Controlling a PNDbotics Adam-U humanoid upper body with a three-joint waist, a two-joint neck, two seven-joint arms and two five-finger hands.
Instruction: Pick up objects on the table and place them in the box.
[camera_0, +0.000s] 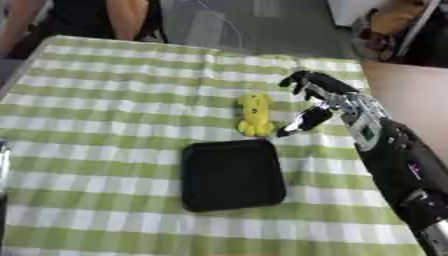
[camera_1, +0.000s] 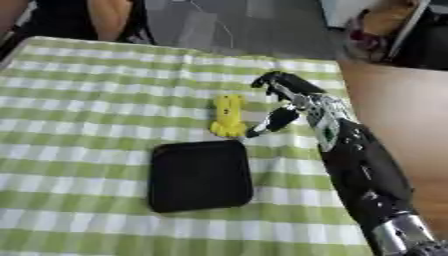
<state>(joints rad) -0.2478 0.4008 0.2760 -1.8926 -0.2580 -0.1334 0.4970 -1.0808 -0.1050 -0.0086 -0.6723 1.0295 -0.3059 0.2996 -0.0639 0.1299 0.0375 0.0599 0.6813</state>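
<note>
A small yellow toy (camera_0: 255, 114) lies on the green-and-white checked tablecloth (camera_0: 105, 115), just beyond a flat black box (camera_0: 232, 174). My right hand (camera_0: 325, 97) hangs just right of the toy, fingers spread and loosely curved, thumb tip (camera_0: 291, 128) pointing down toward the toy's near end. Nothing is between its fingers. A sliver of something dark and silver at the left edge (camera_0: 3, 165) may be my left arm; no hand shows there.
The cloth-covered table ends on the right along my right forearm (camera_0: 398, 165), with a bare brown table top beyond. A person sits at the far edge (camera_0: 87, 17), not touching anything. Clutter sits at the top right corner (camera_0: 394, 25).
</note>
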